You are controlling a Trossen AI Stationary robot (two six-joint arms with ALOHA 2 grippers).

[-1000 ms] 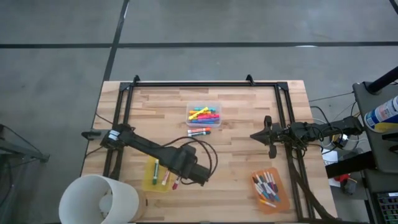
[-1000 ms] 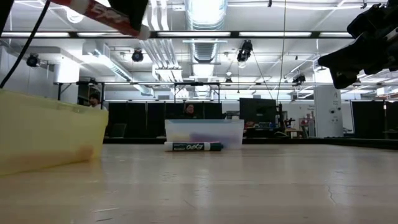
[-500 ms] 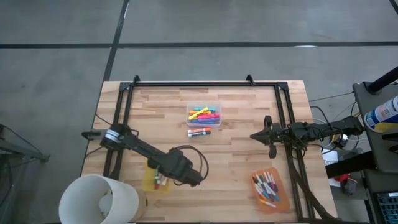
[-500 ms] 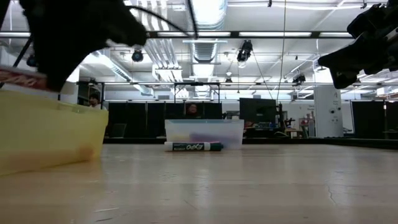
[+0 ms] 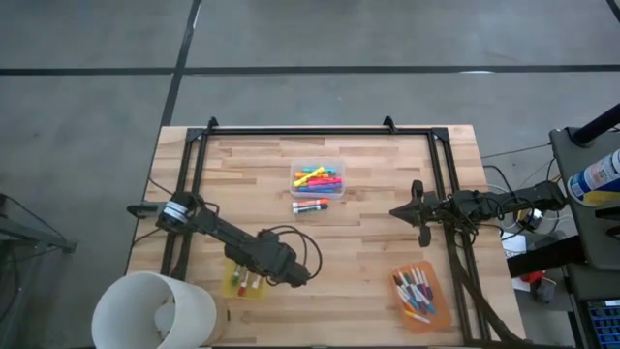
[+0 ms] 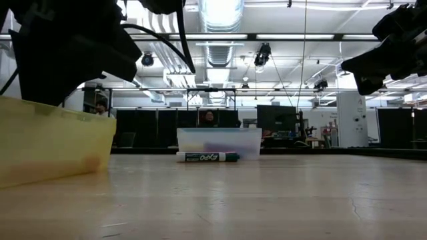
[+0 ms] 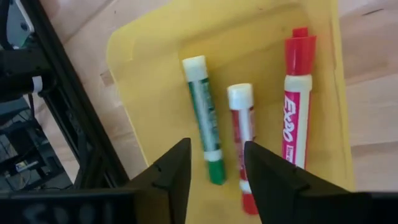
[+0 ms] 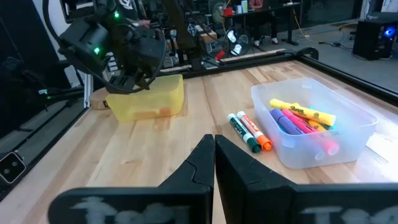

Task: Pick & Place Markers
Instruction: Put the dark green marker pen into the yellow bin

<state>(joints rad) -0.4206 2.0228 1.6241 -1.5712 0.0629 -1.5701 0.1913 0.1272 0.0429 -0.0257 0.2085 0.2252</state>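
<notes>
Yellow bin [image 7: 155,56]: 3 markers inside per L wrist view, hidden in low view. Green-bodied marker [image 7: 205,121], short red one [image 7: 242,134], big red-capped one [image 7: 297,112], side by side. L gripper [image 7: 214,171] above bin, fingers spread, empty. R gripper [image 8: 214,152] well apart, fingers pressed together.

Robotics lab; ceiling ducts [image 6: 217,50], strip lights, monitors [image 6: 277,119] behind.

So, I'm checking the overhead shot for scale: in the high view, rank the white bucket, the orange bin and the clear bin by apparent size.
1. White bucket, clearly largest.
2. Orange bin.
3. Clear bin, smallest.
</notes>
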